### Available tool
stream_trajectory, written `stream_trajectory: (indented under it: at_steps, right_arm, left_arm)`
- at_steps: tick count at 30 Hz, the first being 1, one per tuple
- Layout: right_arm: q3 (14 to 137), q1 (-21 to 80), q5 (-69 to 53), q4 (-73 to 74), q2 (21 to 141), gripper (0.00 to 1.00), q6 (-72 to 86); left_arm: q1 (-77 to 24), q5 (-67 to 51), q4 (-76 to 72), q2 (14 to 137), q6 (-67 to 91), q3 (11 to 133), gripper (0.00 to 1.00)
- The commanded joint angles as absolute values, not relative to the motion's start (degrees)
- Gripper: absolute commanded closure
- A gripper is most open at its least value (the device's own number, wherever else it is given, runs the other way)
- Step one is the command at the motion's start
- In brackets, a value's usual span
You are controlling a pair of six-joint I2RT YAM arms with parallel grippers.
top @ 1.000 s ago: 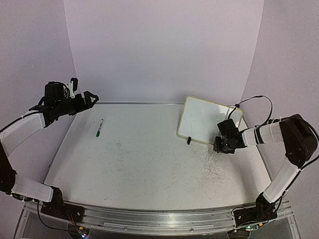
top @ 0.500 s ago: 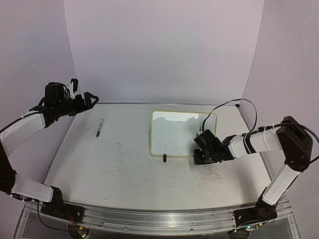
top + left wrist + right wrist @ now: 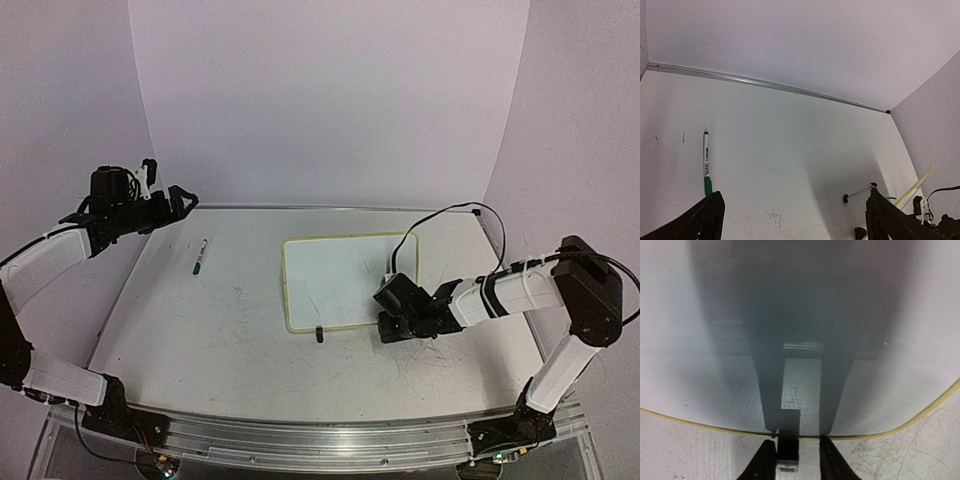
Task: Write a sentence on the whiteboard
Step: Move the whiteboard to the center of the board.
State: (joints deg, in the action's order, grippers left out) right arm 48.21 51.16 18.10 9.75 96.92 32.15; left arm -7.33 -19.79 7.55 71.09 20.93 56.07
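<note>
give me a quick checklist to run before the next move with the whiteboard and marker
1. Whiteboard lying flat on the table: ok.
2. Board surface free for writing, no words visible on it: ok.
3. Right gripper clear of the board's black clip foot: not ok, the jaws are parted but straddle it.
4. Left gripper open and empty: ok.
5. Green marker free on the table, left of the board: ok.
6. Marker cap off: cannot tell.
</note>
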Motion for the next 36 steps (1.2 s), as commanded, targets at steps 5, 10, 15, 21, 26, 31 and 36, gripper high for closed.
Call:
stream_trajectory:
  at_steps: [5,10,15,21,26,31,36]
  right_arm:
    - [48.9,51.1,23.7,14.6,95.5,0.55,35.1]
    - [48.6,51.1,26.7,16.5,95.1,0.58,38.7]
    - [48.5,50.6,29.6,18.0,94.8,0.64,40.2]
    - [47.1,48.9,31.0,19.2,93.8,0.64,40.6]
    - [46.5,48.6,31.4,19.4,93.0,0.61,40.7]
    - [46.2,47.8,31.0,19.8,92.5,0.58,41.0]
    - [46.5,49.1,28.5,17.9,89.9,0.52,37.2]
  left_arm:
    - [-7.4,-20.1,6.4,70.4,20.7,56.0,0.01]
    - [-7.5,-20.2,6.3,70.5,20.7,56.0,0.01]
    - [-7.5,-20.2,6.4,70.5,20.7,55.9,0.01]
    - [-7.6,-20.2,6.3,70.5,20.6,55.9,0.01]
    - [-7.7,-20.5,6.3,70.8,20.7,55.9,0.01]
    - [-7.7,-20.4,6.3,71.0,20.5,55.8,0.01]
    - [-7.8,-20.5,6.3,71.6,20.5,55.8,0.01]
